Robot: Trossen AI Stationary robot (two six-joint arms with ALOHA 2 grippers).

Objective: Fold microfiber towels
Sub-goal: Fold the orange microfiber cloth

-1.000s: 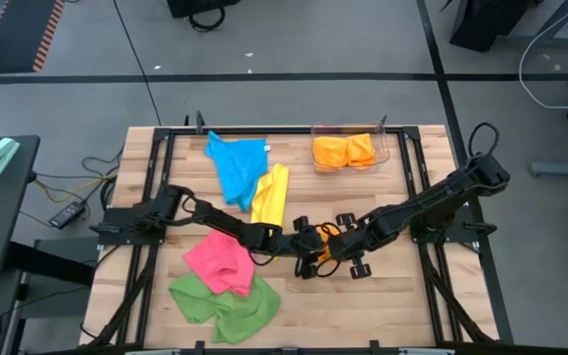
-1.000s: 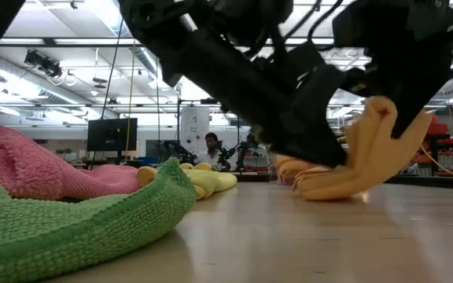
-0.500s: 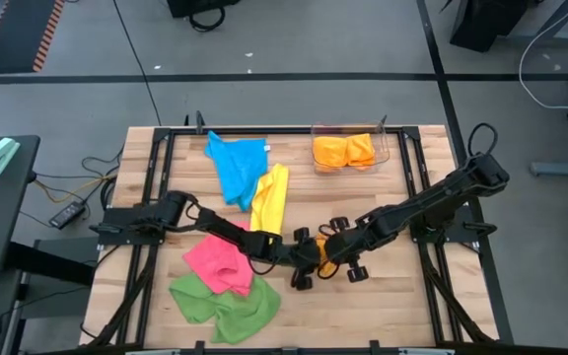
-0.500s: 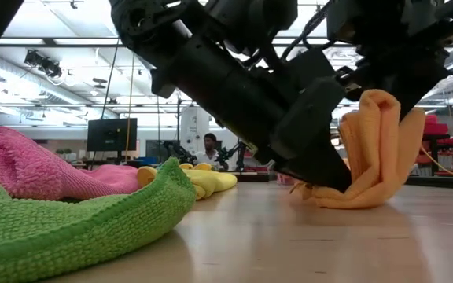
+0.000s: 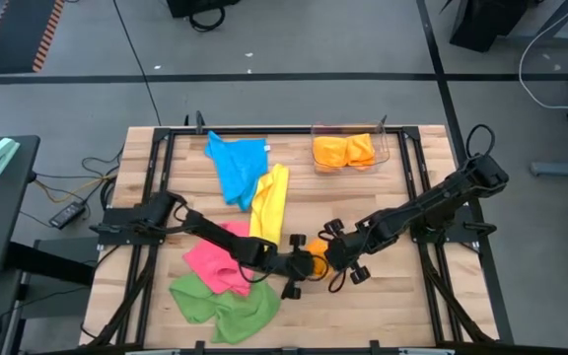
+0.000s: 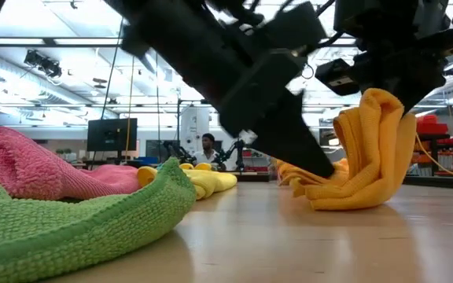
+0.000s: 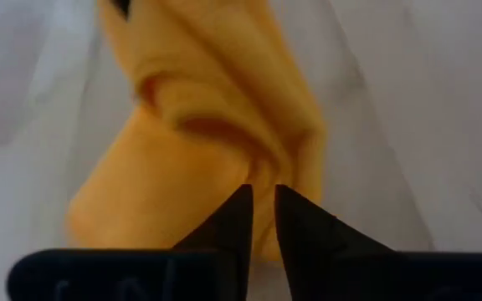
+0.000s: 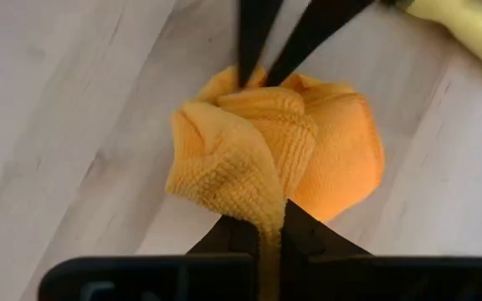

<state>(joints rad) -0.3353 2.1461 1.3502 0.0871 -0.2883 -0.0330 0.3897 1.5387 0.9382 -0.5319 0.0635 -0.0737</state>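
Wooden table [image 5: 402, 296] — bunched orange towel [image 5: 315, 265] pinched by right gripper [image 5: 329, 258] — left gripper [image 5: 302, 264] nearly closed.

Two arms meet over an orange towel [image 5: 316, 264] at lower centre.

Left gripper [image 5: 302, 266] and right gripper [image 5: 331, 258] converge there. Blue towel [image 5: 237, 166] and yellow towel [image 5: 270, 197] lie above; pink towel [image 5: 217, 260] and green towel [image 5: 223, 304] lower left; clear bin [image 5: 383, 140] upper right.
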